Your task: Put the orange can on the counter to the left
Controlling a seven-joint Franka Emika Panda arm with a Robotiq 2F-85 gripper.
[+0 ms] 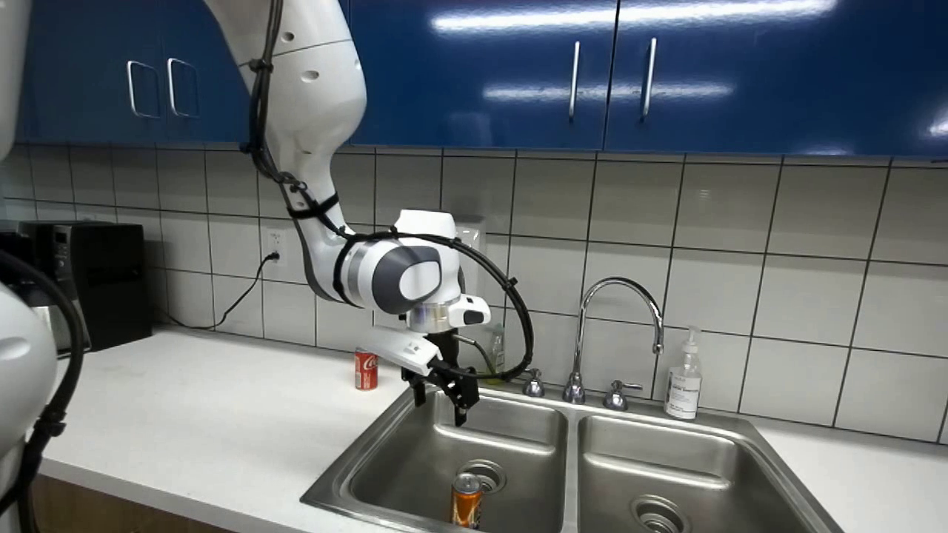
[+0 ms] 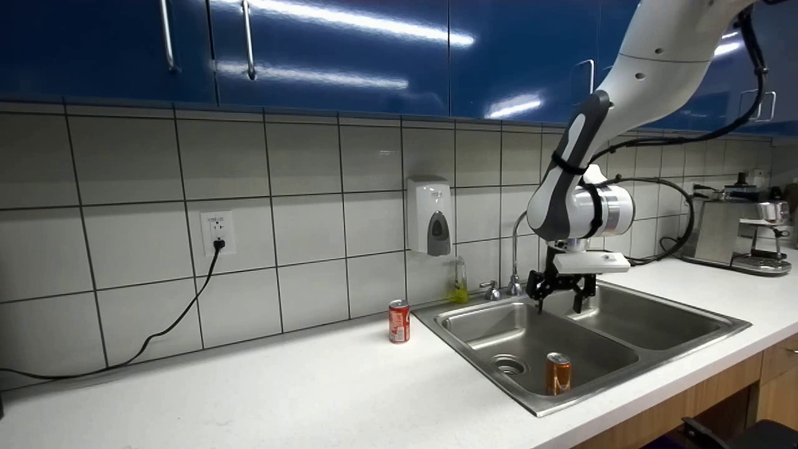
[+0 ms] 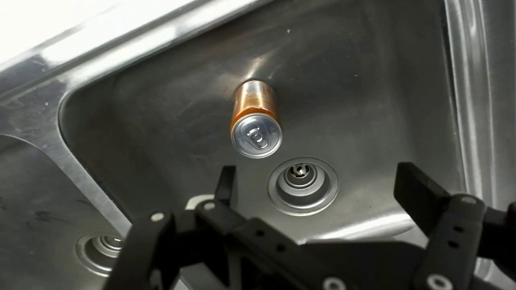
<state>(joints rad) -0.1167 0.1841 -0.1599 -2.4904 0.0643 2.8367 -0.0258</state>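
The orange can stands upright in a sink basin, close to the drain, with its silvery top up. It also shows in an exterior view and in the wrist view, where it lies above and left of the drain. My gripper hangs over the back part of the same basin, above and apart from the can. In the wrist view its fingers are wide apart with nothing between them. The white counter stretches beside the sink and also shows in an exterior view.
A red can stands on the counter beside the sink. The steel sink has a raised rim and a divider. A faucet, a soap bottle and a wall dispenser are at the back. A black appliance stands on the counter.
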